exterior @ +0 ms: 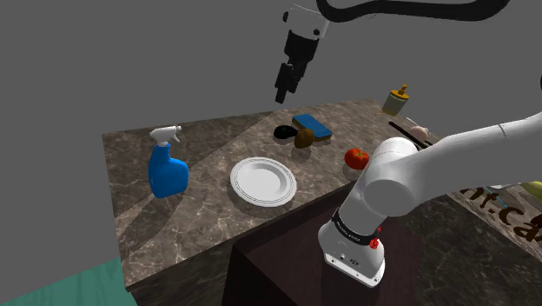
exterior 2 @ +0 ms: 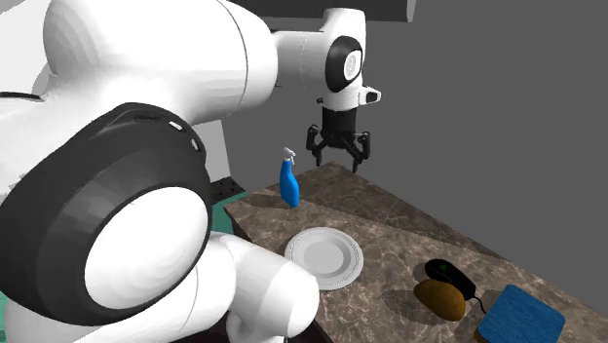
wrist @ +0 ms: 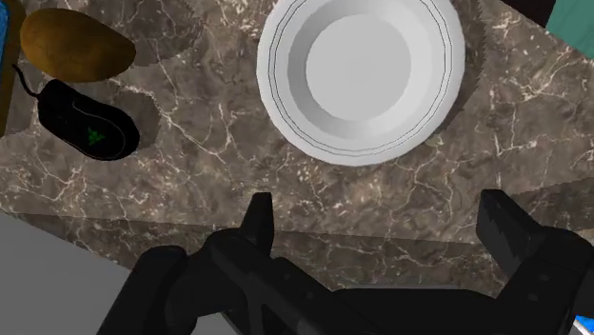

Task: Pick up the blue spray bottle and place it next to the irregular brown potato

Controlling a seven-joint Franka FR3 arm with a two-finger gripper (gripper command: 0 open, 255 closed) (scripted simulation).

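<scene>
Currently the gripper (exterior: 286,92) hangs high above the marble counter (exterior: 208,217), over its far part, with nothing in it. In the second exterior view the gripper (exterior 2: 338,161) has its two fingers (exterior 2: 317,154) spread wide apart. In the wrist view the gripper (wrist: 381,228) looks straight down at the counter (wrist: 190,190), with fingers (wrist: 259,221) well apart and bare stone between them.

The blue spray bottle (exterior: 167,171) stands upright with its white trigger head on top, near the counter's edge at the shoulder view's left, well apart from the gripper. The second exterior view shows the spray bottle (exterior 2: 289,184) upright near the far corner, below the gripper and to that view's left.

A white plate (exterior: 263,181) sits mid-counter, between the bottle and the potato; it is also seen from the other side (exterior 2: 324,257) and from the wrist (wrist: 362,71).

The brown potato (exterior: 304,138) lies past the plate, just beside a black mouse (exterior: 284,132) and a blue sponge (exterior: 312,126). The same cluster appears in the second exterior view: potato (exterior 2: 440,299), mouse (exterior 2: 450,277), sponge (exterior 2: 522,318). The wrist view shows the potato (wrist: 76,46) next to the mouse (wrist: 90,128).

A red tomato (exterior: 356,157) sits near the arm, and a small tan bottle (exterior: 396,101) stands at the far corner. The dark stand (exterior: 269,265) is at the shoulder view's lower right
</scene>
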